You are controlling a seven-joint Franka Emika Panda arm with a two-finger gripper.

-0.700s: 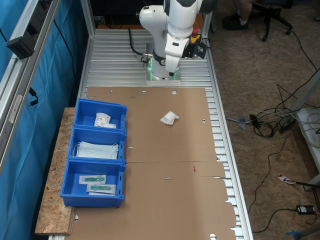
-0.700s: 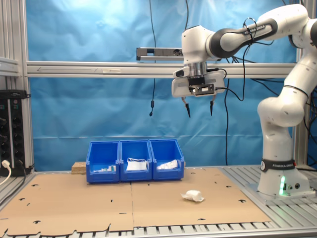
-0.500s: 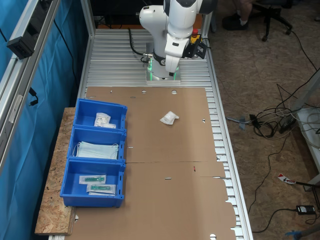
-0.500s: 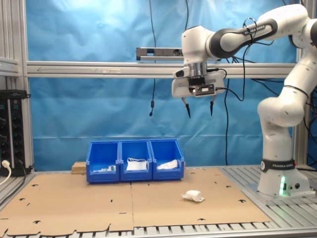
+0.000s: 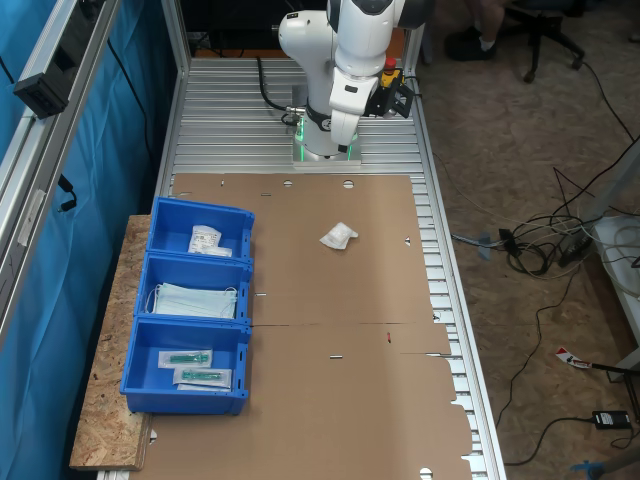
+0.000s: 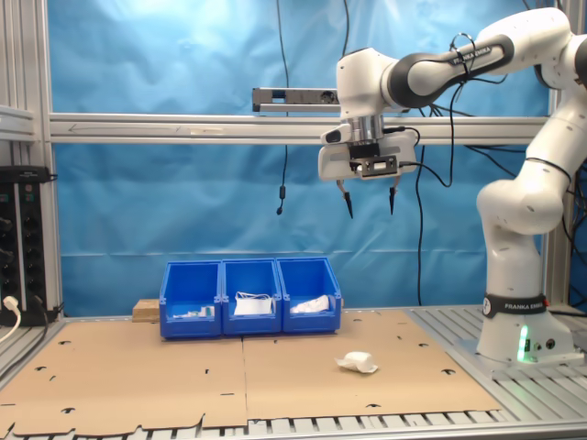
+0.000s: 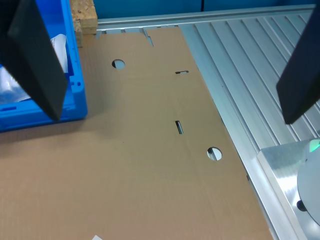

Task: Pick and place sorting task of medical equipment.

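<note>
Crumpled white packet (image 5: 339, 236) on cardboard

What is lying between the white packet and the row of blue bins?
Nothing: in both exterior views, bare cardboard separates the packet from the bins.

Packet: small white crinkled soft packet (image 5: 339, 236) lies alone on the brown cardboard sheet (image 5: 330, 380).
Bins: three blue plastic bins (image 5: 190, 320) stand in a row at the first exterior view's left.
Arm: white robot arm (image 5: 340, 60) stands on the ribbed metal table (image 5: 230, 120).
</note>
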